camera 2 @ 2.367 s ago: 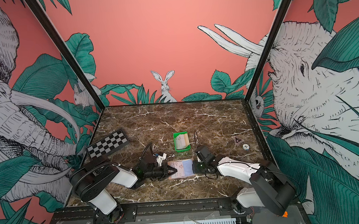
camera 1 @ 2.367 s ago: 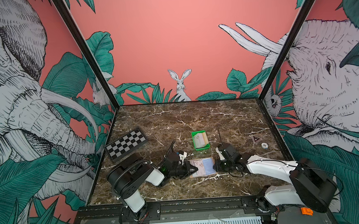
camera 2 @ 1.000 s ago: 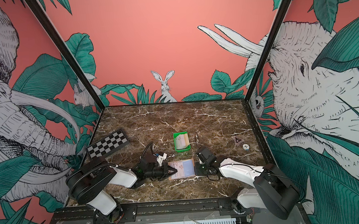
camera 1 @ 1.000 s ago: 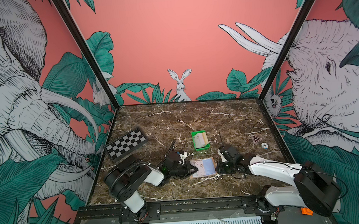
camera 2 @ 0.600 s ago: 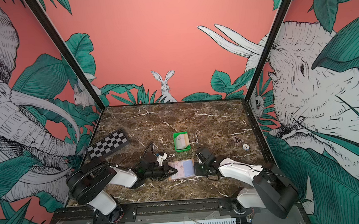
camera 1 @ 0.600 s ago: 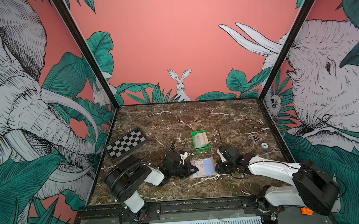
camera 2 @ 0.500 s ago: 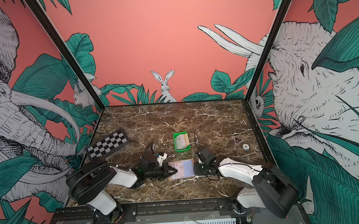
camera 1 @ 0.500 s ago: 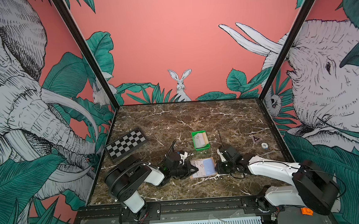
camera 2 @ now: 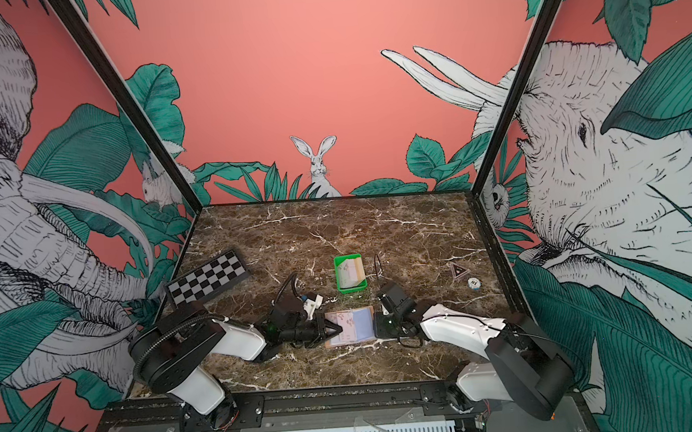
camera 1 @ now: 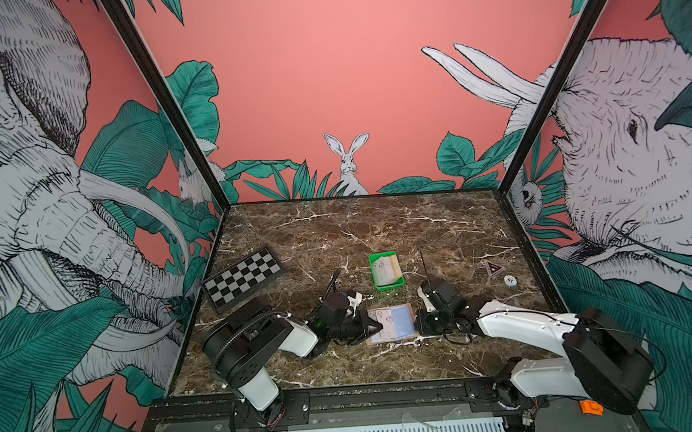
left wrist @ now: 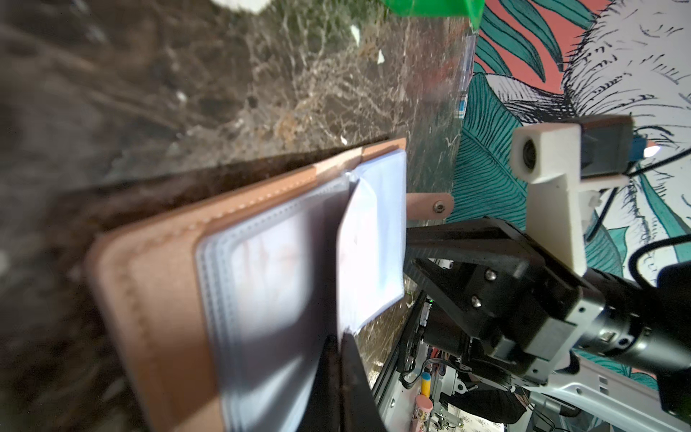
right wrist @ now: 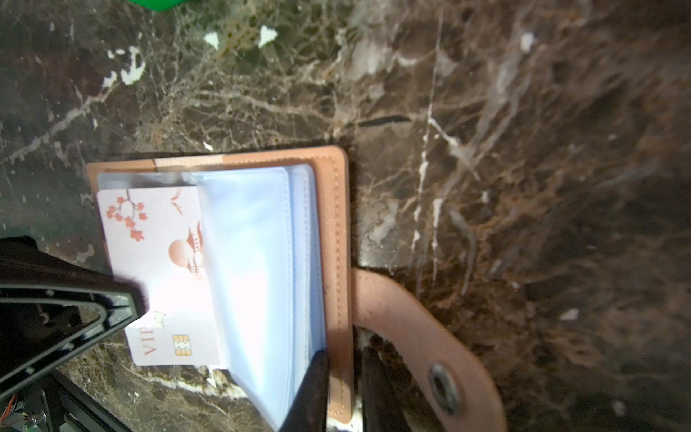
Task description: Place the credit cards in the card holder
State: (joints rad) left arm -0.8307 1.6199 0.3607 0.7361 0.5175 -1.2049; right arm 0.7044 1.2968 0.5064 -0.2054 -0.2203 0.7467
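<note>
My left gripper (camera 1: 380, 327) clamped on credit card (right wrist: 157, 239), half in a sleeve of the open card holder (right wrist: 336, 224) between my arms; remaining travel lies rightward, toward my right gripper (right wrist: 344, 361) part open around the cover's edge.

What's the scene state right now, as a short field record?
card holder: lying open on marble table
left hand: shut on VIP card, card partly inside a clear sleeve
right hand: part open around card holder's cover edge
green tray: behind the holder, more cards inside
task: unfinished
</note>
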